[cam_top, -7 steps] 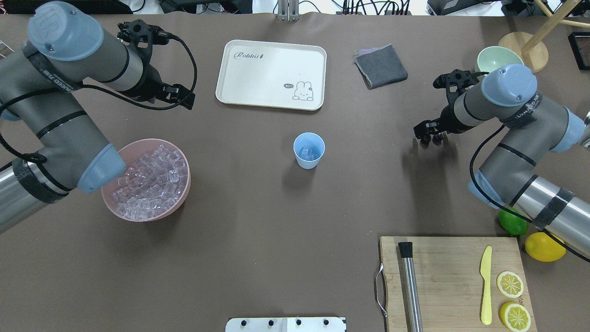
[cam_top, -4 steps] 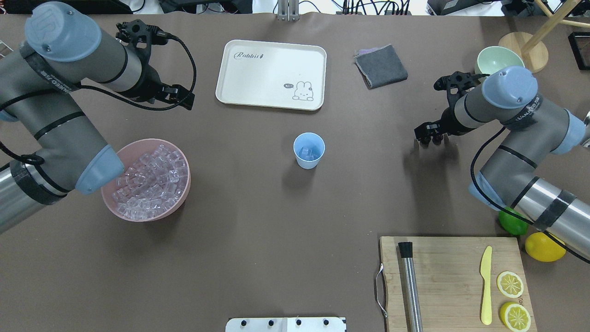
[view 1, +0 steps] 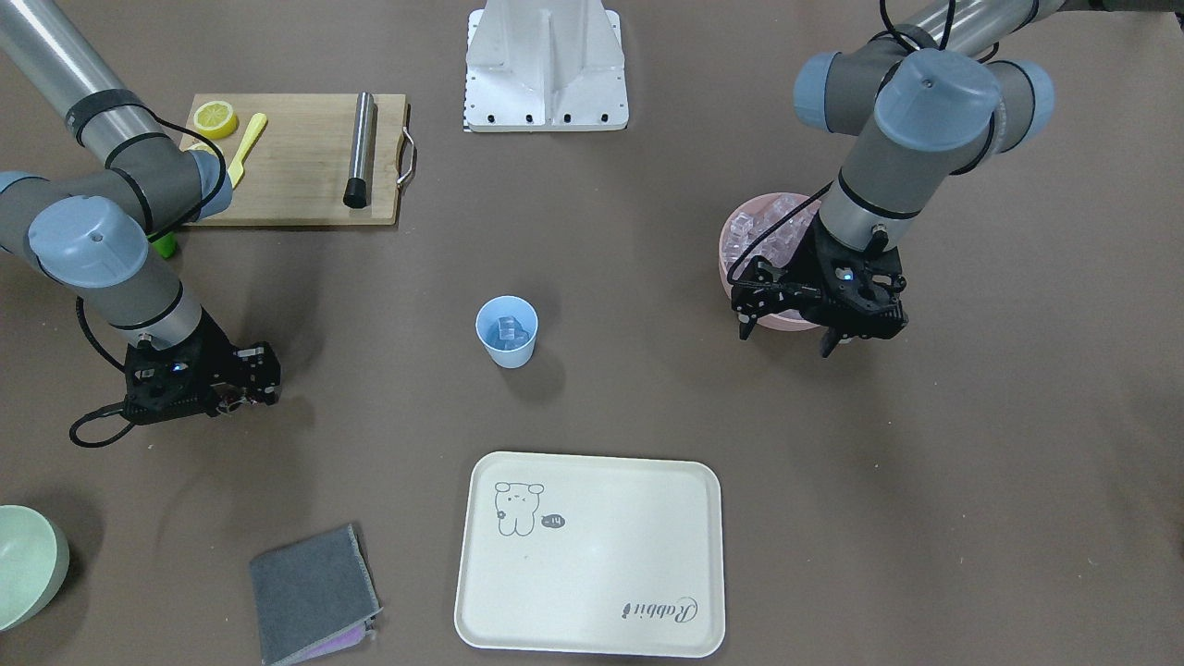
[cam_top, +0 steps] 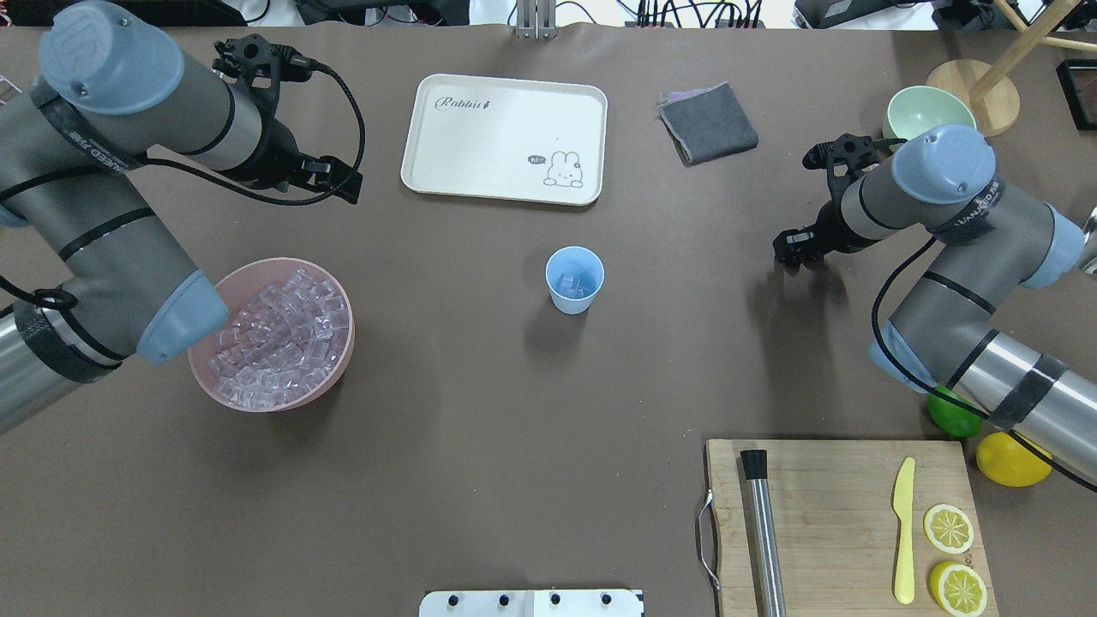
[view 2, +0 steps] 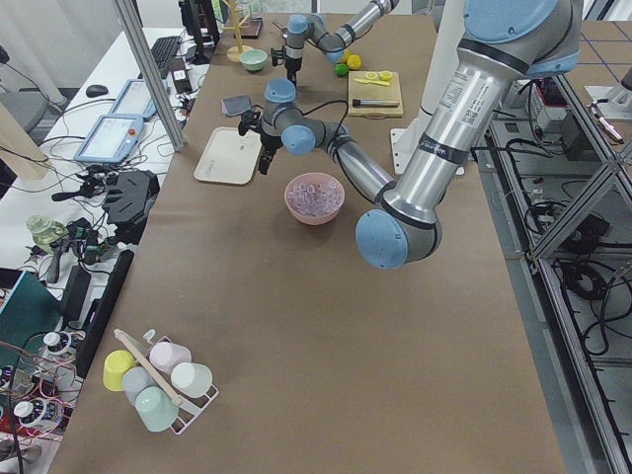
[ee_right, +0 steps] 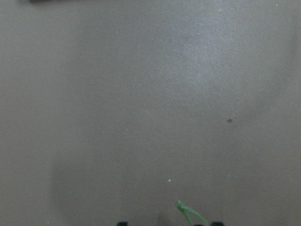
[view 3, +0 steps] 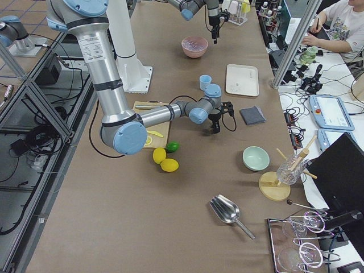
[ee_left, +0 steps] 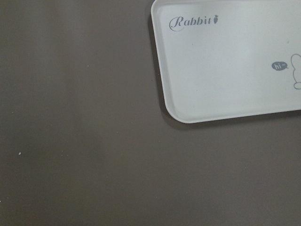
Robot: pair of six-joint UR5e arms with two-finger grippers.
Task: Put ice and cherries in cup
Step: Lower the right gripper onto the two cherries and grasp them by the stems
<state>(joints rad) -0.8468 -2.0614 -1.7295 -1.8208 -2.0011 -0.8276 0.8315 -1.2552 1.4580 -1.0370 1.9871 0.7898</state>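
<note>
A light blue cup (cam_top: 574,279) stands upright at the middle of the table (cam_top: 480,386), and a few cubes of ice (cam_top: 572,283) are seen inside it. The rest of the ice (cam_top: 278,334) is heaped in a pink bowl (cam_top: 338,360) well to the cup's left in the overhead view. The left gripper (view 1: 786,335) is held above the table between the bowl and a cream tray (cam_top: 504,137), its fingers spread apart with nothing between them. The right gripper (cam_top: 801,255) is held low over bare table, well to the right of the cup and near a pale green bowl (cam_top: 926,110). In the right wrist view a thin green stem (ee_right: 190,214) is seen rising between the fingertips at the bottom edge, so the jaws appear to be closing on the cherries (view 1: 225,403), of which only a small dark spot under the gripper is visible in the front view. A grey cloth (cam_top: 708,123) lies beside the tray, and a cutting board (cam_top: 836,514) with lemon halves (cam_top: 951,557) lies at the near right.
</note>
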